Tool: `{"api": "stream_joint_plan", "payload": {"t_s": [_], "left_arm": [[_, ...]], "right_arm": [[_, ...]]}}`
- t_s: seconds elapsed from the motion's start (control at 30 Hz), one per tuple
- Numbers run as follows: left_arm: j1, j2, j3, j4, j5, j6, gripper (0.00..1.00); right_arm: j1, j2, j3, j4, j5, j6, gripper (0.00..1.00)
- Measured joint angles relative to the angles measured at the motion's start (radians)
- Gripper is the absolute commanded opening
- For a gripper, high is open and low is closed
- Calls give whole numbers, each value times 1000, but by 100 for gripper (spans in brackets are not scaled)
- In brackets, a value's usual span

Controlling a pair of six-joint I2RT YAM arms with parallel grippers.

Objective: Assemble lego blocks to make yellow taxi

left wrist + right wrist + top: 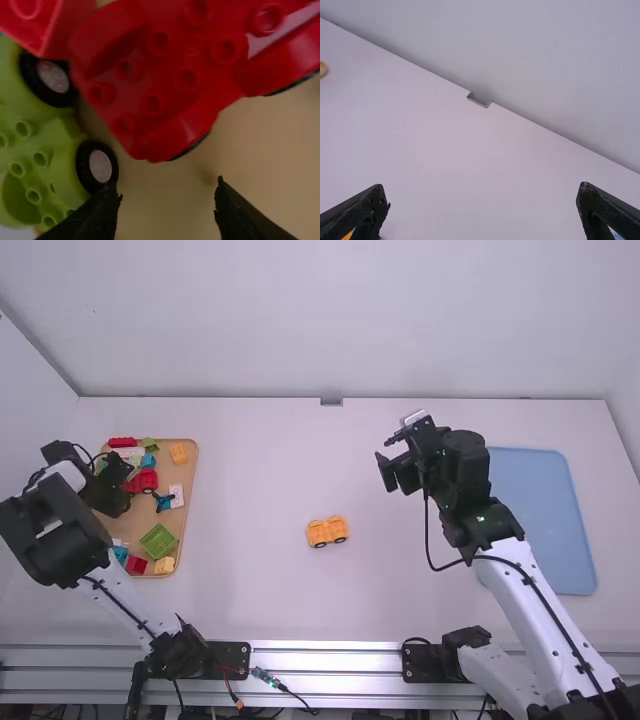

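Yellow car base [327, 531], on table [260, 590], well apart from edges of brown tray [191, 462] and blue tray [545, 520]; left gripper [120, 486], spread, over brown tray; right gripper [388, 457], spread, above table.

No lettering, label, brand, number or sign can be read in the high view. None is legible in either wrist view.
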Motion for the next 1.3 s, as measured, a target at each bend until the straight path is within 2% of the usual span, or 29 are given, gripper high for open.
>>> {"api": "stream_joint_plan", "payload": {"t_s": [0.1,0.13,0.2,0.23,0.43,0.47,0.5,0.53,0.73,0.8,0.97,1.17,1.23,1.27,1.3], "left_arm": [[15,0,0,-11,-7,-9,56],[27,0,0,-27,-5,-7,62],[45,0,0,-37,-5,-6,65],[65,0,0,-35,-6,-7,72],[146,1,0,-28,7,-22,78],[161,1,0,-27,18,-25,81],[177,1,0,-24,28,-28,93],[190,2,0,-23,33,-32,99],[230,2,0,-17,75,-39,100],[241,3,0,-10,83,-43,94],[247,3,0,38,76,-83,98],[247,3,0,41,48,-118,86],[247,3,0,41,35,-122,77],[247,3,0,40,25,-122,65],[247,3,0,39,21,-121,60]], "right_arm": [[2,0,0,0,0,-1,99],[2,0,0,0,0,1,99],[2,0,0,0,0,1,99],[2,0,0,0,0,0,99],[-1,0,0,0,0,0,99],[0,0,0,0,0,0,99],[0,0,0,1,0,1,99],[0,0,0,2,0,0,99],[8,0,0,16,-1,-1,99],[8,0,0,21,-1,1,99],[8,0,0,22,0,2,99],[12,0,0,22,-1,0,99],[12,0,0,23,0,2,99],[12,0,0,23,-1,2,99],[12,0,0,23,-1,2,99]]}}
